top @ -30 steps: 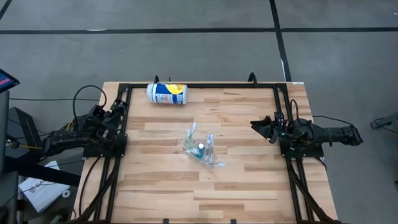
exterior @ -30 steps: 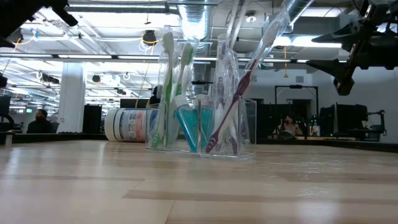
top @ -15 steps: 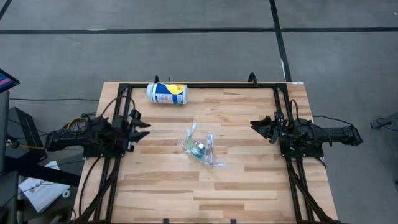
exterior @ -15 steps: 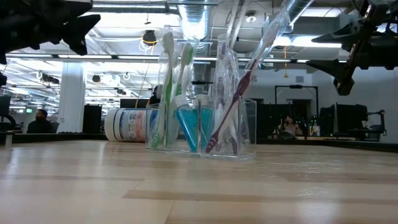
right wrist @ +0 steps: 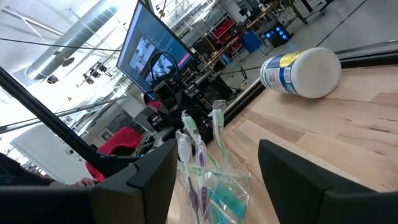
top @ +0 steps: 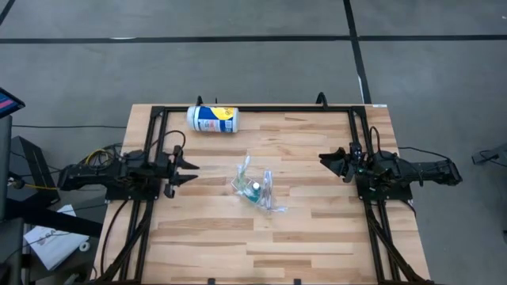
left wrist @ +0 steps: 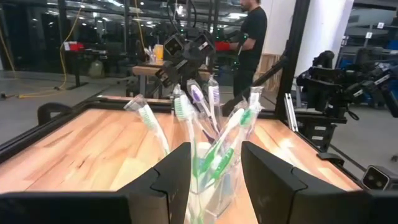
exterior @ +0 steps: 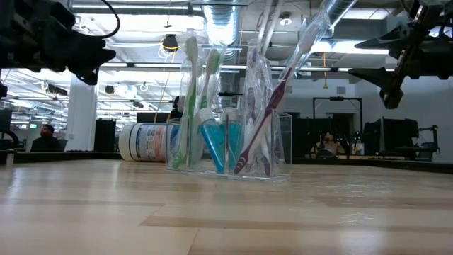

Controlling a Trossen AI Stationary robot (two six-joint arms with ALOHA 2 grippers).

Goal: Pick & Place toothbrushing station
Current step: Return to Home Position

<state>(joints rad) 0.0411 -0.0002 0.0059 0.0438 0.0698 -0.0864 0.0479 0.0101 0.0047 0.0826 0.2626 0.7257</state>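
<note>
The clear organizer [top: 255, 190] stands upright near the middle of the table [top: 317, 237]. It holds green, white and purple-handled toothbrushes [exterior: 191, 92] that lean out of its top, with blue toothpaste tubes [exterior: 212, 145] low inside it. The left gripper [top: 192, 172] hovers at the table's left side, fingers apart and empty, pointing toward the organizer and well apart from it. The right gripper [top: 323, 161] hangs at the right side, likewise spread and empty. A white canister [top: 212, 119] lies on its side near the far edge.
</note>
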